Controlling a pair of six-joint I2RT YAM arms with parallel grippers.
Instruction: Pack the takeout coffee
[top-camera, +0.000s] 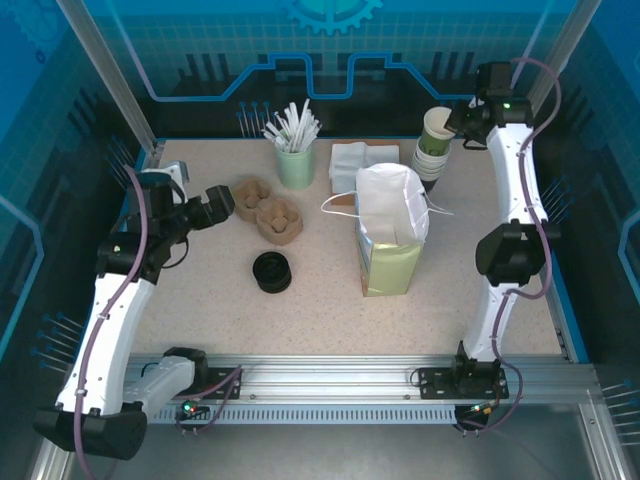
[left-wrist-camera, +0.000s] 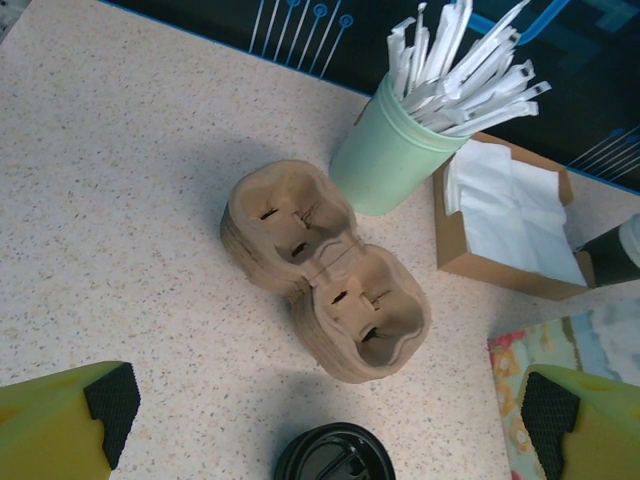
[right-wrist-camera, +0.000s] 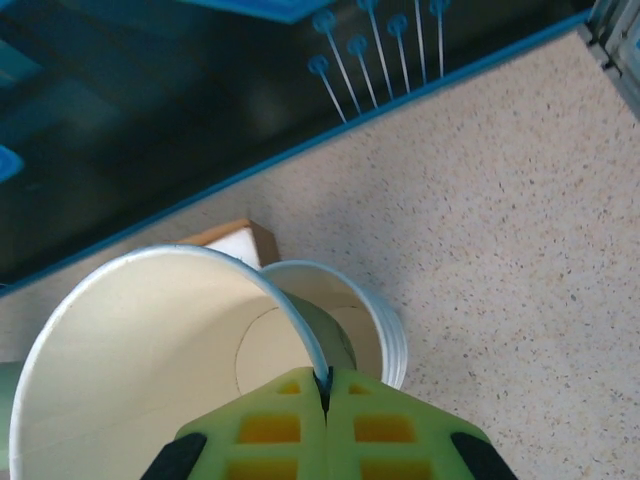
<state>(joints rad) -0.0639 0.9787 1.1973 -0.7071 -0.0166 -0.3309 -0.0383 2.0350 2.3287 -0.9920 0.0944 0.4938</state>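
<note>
Two tools are at work over the desk (top-camera: 200, 320). The right tool (right-wrist-camera: 325, 392) is pressed together on the rim of the paper cup (right-wrist-camera: 150, 350), pinching the cup wall between its pads. The right wrist view shows this grip at close range: the cup's white interior, its round base, and a strip of its green side. It also shows the stack of nested cups (right-wrist-camera: 385, 335) just behind and below the held cup. Whether the cup is fully clear of the stack cannot be told.

The top external view gives the placement instead. There the cup sits tilted over the stack at the far right corner of the desk, with no lid on it. The black lid (top-camera: 272, 272) lies on the desk well apart from the cup, left of the paper bag (top-camera: 390, 240), which stands upright and open near the centre.

The left tool (top-camera: 222, 203) is spread wide and holds nothing. The left wrist view shows its two pads far apart, with the cardboard cup carrier (left-wrist-camera: 325, 270) on the desk between and beyond them. This view also shows the green tumbler (left-wrist-camera: 385, 155) of white sticks just beside the carrier, and the napkin box (left-wrist-camera: 510, 215) to its right.
</note>
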